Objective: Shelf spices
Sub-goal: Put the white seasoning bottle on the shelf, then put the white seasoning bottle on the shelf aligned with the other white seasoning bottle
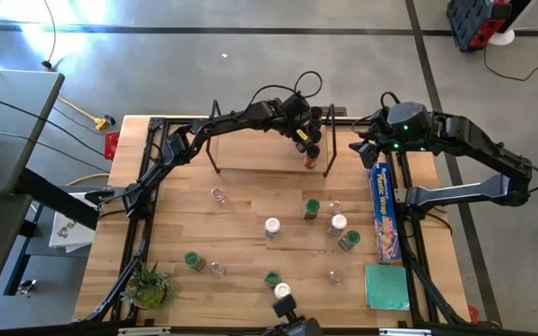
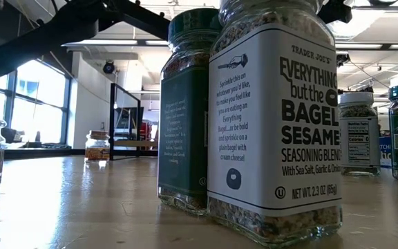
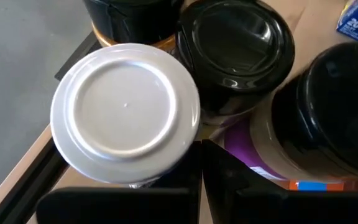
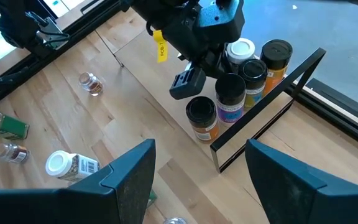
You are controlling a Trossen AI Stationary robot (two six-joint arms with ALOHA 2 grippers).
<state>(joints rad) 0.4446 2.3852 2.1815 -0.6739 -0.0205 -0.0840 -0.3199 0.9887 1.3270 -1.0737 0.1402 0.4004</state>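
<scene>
The shelf (image 1: 250,154) stands at the table's far side, and its wire end frame (image 4: 272,106) shows in the right wrist view. Several jars stand on its right end: a white-lidded jar (image 3: 126,112) (image 4: 241,48) and black-lidded jars (image 3: 235,43) (image 4: 230,87). My left gripper (image 1: 302,126) (image 3: 202,186) hovers over that cluster, pointing down, with its fingers shut. My right gripper (image 1: 361,147) (image 4: 201,180) is open, right of the shelf's end, holding nothing. Several more jars (image 1: 272,227) lie or stand across the table's middle. My left gripper's shut fingers (image 3: 166,199) come from above, right beside the white-lidded jar's body (image 3: 160,177). I cannot tell whether they touch it. The jar stands upright on the shelf.
A long blue plastic-wrap box (image 1: 386,210) lies along the right edge with a green pad (image 1: 386,285) below it. A small spiky plant (image 1: 152,285) sits at the near left corner. Two jars (image 2: 275,117) stand close against the low camera.
</scene>
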